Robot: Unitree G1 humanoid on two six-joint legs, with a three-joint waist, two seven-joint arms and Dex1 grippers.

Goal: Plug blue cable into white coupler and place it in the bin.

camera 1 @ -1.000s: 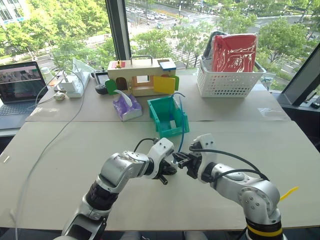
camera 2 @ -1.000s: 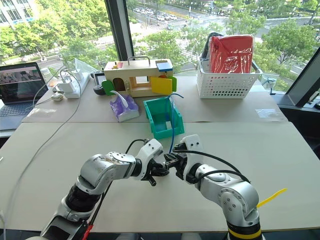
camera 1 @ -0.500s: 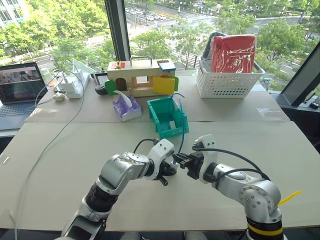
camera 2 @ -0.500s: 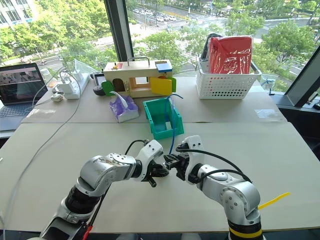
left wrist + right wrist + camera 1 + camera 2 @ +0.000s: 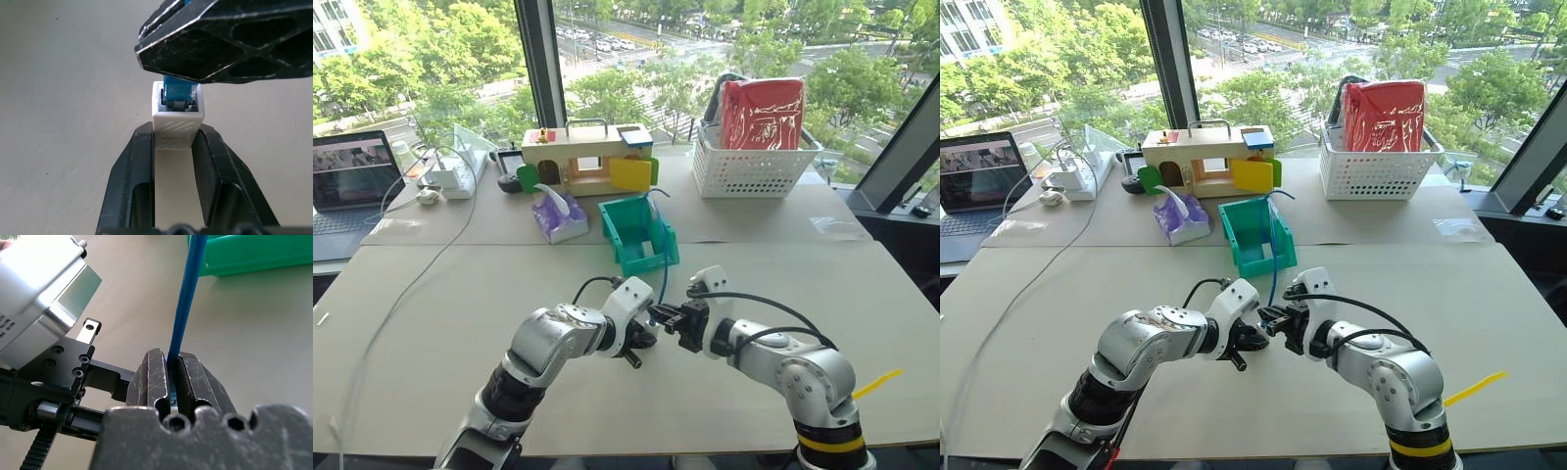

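**Plug meets socket, mid-air over the counter**

Nearest the robot, the left tool pinches the white coupler between its two black fingers, socket facing away. The right tool is clamped tight on the blue cable just behind its plug, and the plug's blue end sits in the coupler's mouth. Whether it has seated fully cannot be told. So the insertion step is in hand; the next move looks like a straight, aligned push until it locks, then a carry to the bin. Beyond the tools, the cable rises and drapes over the bin, which stands on the counter a little farther back, with the cable's far part in it. The count: one blue cable, one white coupler, one teal bin, two tools.
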